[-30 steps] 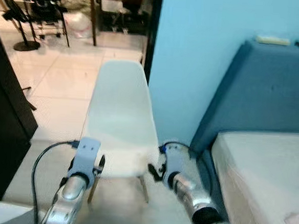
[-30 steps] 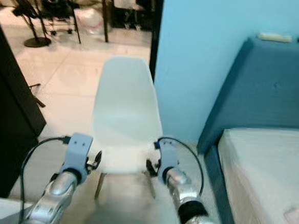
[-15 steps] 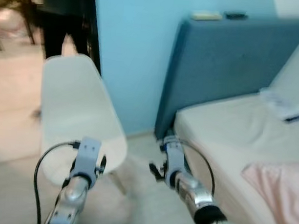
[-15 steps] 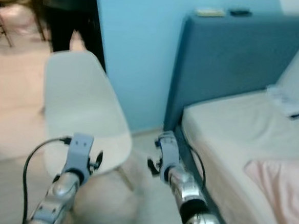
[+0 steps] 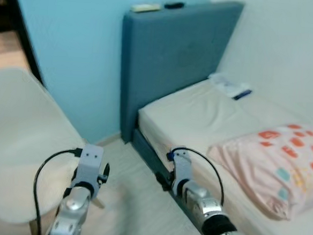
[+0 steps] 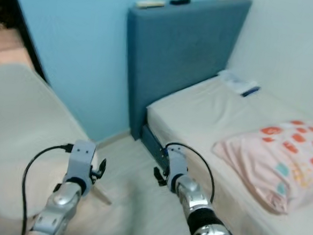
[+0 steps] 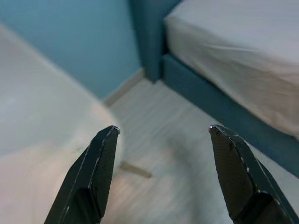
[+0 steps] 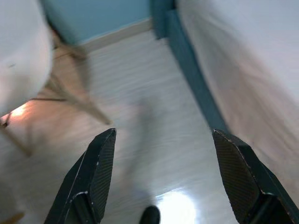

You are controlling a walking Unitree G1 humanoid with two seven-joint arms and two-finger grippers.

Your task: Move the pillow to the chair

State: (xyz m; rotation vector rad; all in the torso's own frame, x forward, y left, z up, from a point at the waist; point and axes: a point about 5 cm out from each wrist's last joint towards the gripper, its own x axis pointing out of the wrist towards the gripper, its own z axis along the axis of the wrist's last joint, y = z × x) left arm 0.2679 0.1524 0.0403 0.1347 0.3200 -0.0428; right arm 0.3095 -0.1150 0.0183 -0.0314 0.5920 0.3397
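A pink pillow with orange and teal patches lies on the bed at the right. The white chair stands at the left, its seat beside my left arm. My right arm reaches over the floor beside the bed's blue frame, well short of the pillow. Over the floor between chair and bed, my left gripper is open and holds nothing. My right gripper is open too, with the chair's legs on one side and the bed's edge on the other.
A tall blue headboard stands against the light blue wall, with small items on its top. A white packet with a blue pen lies near the head of the bed. Pale floor lies between chair and bed.
The camera has swung to the right: the chair slid to the left edge of view, and the bed with the pillow came in. Both arms stay held out in front as before.
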